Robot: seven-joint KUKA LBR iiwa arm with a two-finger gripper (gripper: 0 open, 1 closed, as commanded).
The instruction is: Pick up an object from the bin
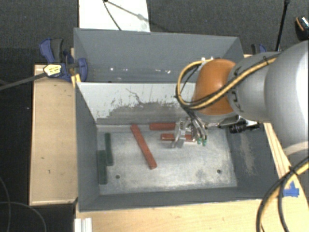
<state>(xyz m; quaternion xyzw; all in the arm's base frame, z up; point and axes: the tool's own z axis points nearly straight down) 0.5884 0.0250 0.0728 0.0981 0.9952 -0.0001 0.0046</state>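
Red-brown short block, flat-sided, lay mid-bin towards the back wall. Gripper sat low at its right end; jaw opening could not be told. Second short block just behind. Long red-brown bar lay diagonal to the left. Dark green blocks lay by the left wall of the scuffed grey metal bin.

The long red-brown bar lies slantwise across the floor of the grey metal bin. To its left, a bare lane runs up to 2 dark green bars hugging the side wall. To its right and toward the near wall, the floor lies wide open. Past its upper end, 1 short red-brown block sits by the back wall, a second short red-brown block lies just in front, and the gripper crowds that spot from above.
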